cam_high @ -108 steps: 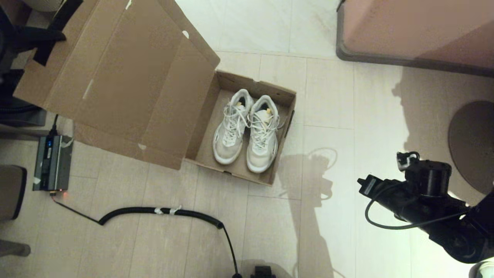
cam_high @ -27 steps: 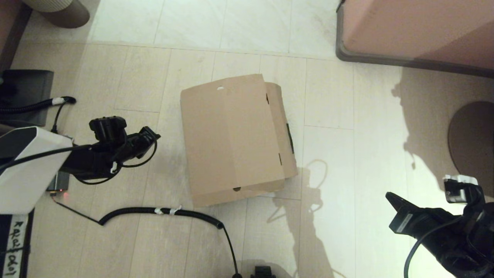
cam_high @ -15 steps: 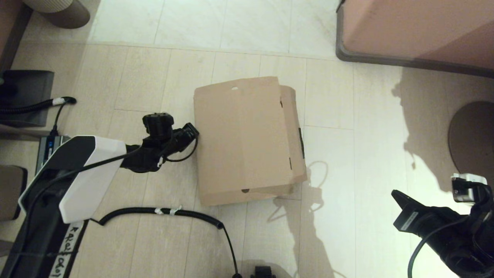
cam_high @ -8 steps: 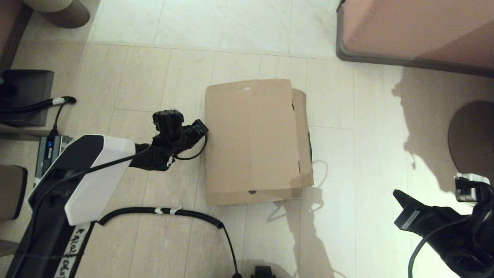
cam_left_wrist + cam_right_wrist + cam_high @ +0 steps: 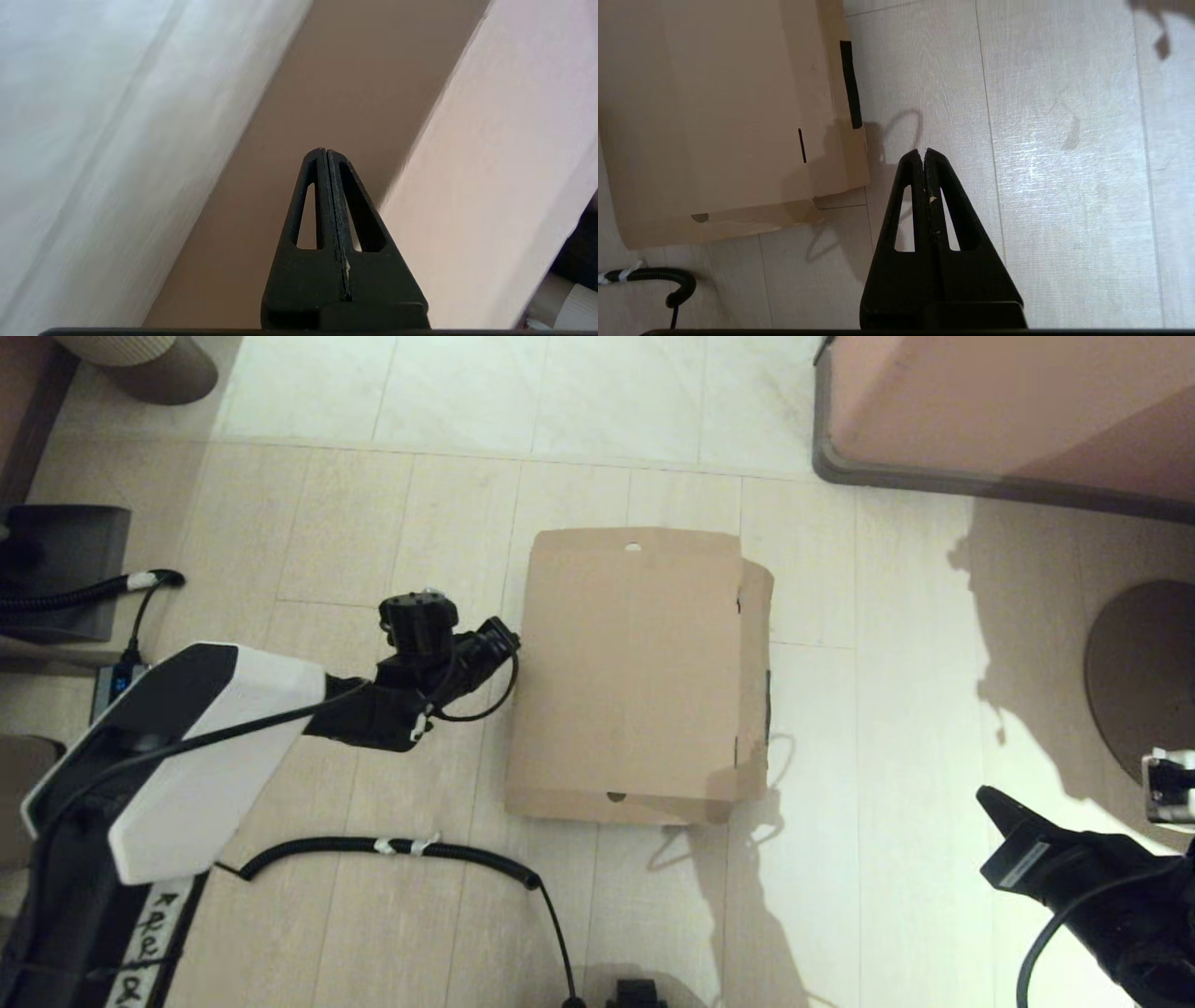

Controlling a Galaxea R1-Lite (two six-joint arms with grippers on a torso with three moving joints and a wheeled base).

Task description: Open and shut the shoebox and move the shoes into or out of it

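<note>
1. The shoebox point(image 5: 635, 672) is seen lying closed on the pale tiled floor point(image 5: 887, 691), near the middle of the head view, its lid flat over the body.
2. A dark tape strip point(image 5: 850, 84) is seen on the lid's front flap, on the side of the box toward the robot's right; a small notch point(image 5: 633, 547) is cut in the far edge of the lid.
3. The shoes are not seen in any view.
4. The left tool point(image 5: 499, 639) is placed at the box's left side, just beside or touching the cardboard wall; which of the two cannot be told. Its fingers point(image 5: 327, 186) are pressed together, with nothing between them.
5. The right tool point(image 5: 994, 803) is held low at the right edge of the head view, well apart from the box. Its fingers point(image 5: 924, 186) are likewise together and hold nothing.
6. A black coiled cable point(image 5: 392, 849) is laid on the floor in front of the box, nearer the robot.
</note>
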